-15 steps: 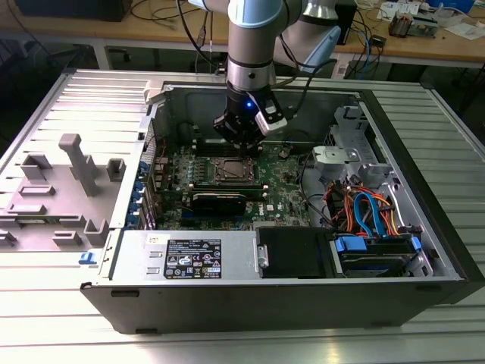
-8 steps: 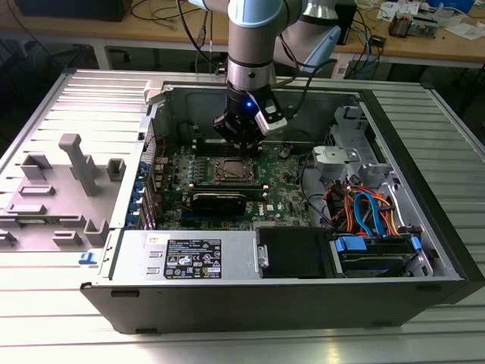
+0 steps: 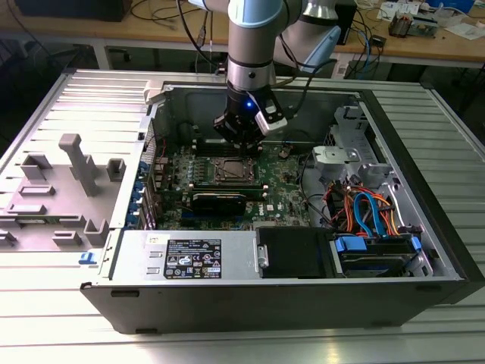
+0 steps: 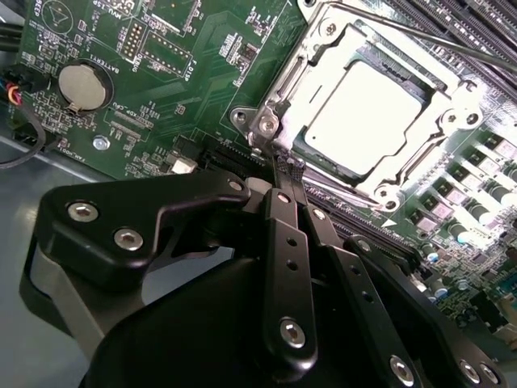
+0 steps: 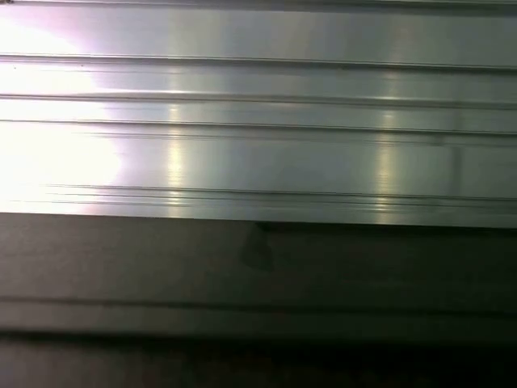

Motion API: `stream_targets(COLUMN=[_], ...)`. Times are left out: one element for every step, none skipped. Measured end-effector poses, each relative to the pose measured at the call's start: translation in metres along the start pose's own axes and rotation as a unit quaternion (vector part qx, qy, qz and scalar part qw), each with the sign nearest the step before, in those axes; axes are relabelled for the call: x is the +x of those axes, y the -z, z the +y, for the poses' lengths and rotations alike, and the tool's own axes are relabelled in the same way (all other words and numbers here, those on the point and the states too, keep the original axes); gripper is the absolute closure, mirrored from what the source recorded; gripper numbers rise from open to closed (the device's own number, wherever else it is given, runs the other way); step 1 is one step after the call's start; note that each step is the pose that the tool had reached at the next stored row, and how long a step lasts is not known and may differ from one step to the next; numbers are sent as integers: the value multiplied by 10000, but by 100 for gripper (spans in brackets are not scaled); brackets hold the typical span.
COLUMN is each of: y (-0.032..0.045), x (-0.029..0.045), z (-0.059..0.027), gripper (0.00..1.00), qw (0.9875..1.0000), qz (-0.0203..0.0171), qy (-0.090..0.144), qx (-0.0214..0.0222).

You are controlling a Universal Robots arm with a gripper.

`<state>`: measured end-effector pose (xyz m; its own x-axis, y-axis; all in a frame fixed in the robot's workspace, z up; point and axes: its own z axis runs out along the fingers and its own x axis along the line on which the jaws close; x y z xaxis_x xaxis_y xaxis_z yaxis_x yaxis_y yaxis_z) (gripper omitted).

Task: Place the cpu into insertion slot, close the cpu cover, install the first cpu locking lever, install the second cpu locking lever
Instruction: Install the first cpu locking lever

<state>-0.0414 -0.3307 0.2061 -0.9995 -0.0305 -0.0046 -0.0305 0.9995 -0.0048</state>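
The cpu [image 4: 367, 109] lies flat in the insertion slot, its silver top showing through the window of the cpu cover [image 4: 464, 101], which lies down over it. The slot's contact field is hidden beneath the chip. A thin metal lever rod [image 4: 436, 36] runs along the far side of the socket. My gripper [image 4: 289, 166] is shut, with nothing visible between its black fingers. Its tips sit at the socket's corner beside a small metal hook [image 4: 264, 125]. In the exterior view the gripper [image 3: 241, 144] hangs just over the socket [image 3: 231, 170] on the green board.
A coin battery [image 4: 83, 86] sits on the board off to one side of the socket. Long black memory slots [image 4: 477, 24] run beside it. The open case holds a power supply [image 3: 193, 258] in front and a cable bundle [image 3: 364, 208] at the exterior view's right. Ribbed metal [image 5: 258, 121] fills the first wrist view.
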Motion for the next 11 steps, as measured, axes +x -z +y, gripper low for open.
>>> stream_targets(y=[-6, -10, -14, -22, -23, -24, -21, -17, -14, -9, -5], x=[0, 0, 0, 1, 1, 0, -1, -1, -1, -1, 0], z=[0, -1, -2, -3, -3, -2, -2, -1, -1, -2, -2], gripper=[89, 89, 89, 89, 89, 89, 89, 89, 89, 89, 89], qw=[10000, 10000, 10000, 10000, 10000, 10000, 10000, 10000, 10000, 10000, 10000], qz=[0, 1, 1, 1, 1, 0, -1, -2, -2, -1, -1], qy=[0, 0, 0, 0, 0, 0, 0, 0, 0, 0, 0], qx=[1, 2, 3, 3, 3, 0, -1, -2, -2, 1, 0])
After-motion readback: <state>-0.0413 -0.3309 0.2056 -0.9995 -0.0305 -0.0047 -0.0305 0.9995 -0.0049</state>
